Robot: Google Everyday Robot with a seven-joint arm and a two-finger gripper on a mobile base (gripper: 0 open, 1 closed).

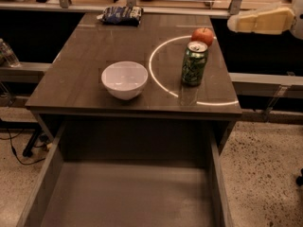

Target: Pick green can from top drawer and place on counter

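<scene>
The green can (194,63) stands upright on the counter (94,56), at its right side inside the bright reflected ring of light, just in front of a red apple (202,36). My gripper (238,23) is at the top right of the camera view, off the counter's right edge and well apart from the can. Its pale yellow fingers (265,21) point left and hold nothing; it is open. The top drawer (128,193) is pulled out below the counter's front edge, and its flat grey bottom is bare.
A white bowl (124,79) sits at the counter's front middle. A dark snack bag (120,14) lies at the far edge. A plastic bottle (7,53) stands on a shelf at the left. Speckled floor lies to the right of the drawer.
</scene>
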